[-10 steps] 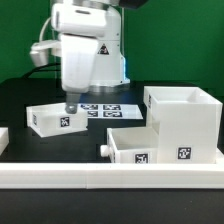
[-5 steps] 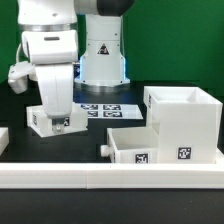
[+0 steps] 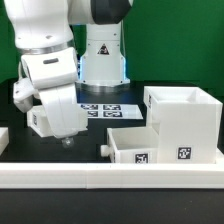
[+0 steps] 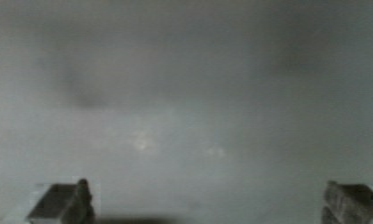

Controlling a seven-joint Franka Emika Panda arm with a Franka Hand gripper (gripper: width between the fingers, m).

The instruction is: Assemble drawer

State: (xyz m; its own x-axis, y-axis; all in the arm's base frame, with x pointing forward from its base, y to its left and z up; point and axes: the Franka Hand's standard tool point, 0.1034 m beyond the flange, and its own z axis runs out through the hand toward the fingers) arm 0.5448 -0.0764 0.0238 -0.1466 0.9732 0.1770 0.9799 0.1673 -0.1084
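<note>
The tall white housing (image 3: 186, 118) stands at the exterior view's right with a tag on its front. A shallow white tray (image 3: 138, 150) with a tag sticks out from its left side, a small knob at its left end. The second tray (image 3: 34, 122) is at the left, mostly hidden behind my arm. My gripper (image 3: 68, 139) hangs low over the table just in front of that tray. In the wrist view my gripper (image 4: 209, 206) shows two fingertips (image 4: 62, 204) far apart with only blurred grey surface between them, holding nothing.
The marker board (image 3: 108, 110) lies on the black table behind the trays, partly covered by my arm. A long low white border rail (image 3: 110, 178) runs along the front edge. The robot base (image 3: 102, 60) stands at the back.
My arm has come down and tilted. It now covers most of the left tray, which was in plain view a second ago.
</note>
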